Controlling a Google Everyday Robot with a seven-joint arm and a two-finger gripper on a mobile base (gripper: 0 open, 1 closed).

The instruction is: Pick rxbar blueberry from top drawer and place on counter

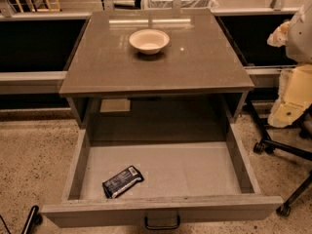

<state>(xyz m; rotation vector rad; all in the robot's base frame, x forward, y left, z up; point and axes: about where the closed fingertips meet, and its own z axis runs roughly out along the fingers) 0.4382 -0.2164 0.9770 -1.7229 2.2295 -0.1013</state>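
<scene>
The top drawer (pixel 253 179) is pulled fully open below the counter (pixel 195 57), and its dark metal handle (pixel 162 223) shows on the front. The rxbar blueberry (pixel 123 181), a dark wrapper with white lettering, lies flat and slanted on the drawer bottom near the front left corner. My arm's cream and white links stand at the right edge of the view. My gripper (pixel 284 115) hangs there, beside the counter's right side, well away from the bar and above floor level.
A white bowl (pixel 149 40) sits on the counter toward the back. Black chair legs with casters (pixel 273 145) stand on the speckled floor right of the drawer. A dark rod (pixel 31 218) is at the lower left. Rails and a wire basket (pixel 180 1) are behind.
</scene>
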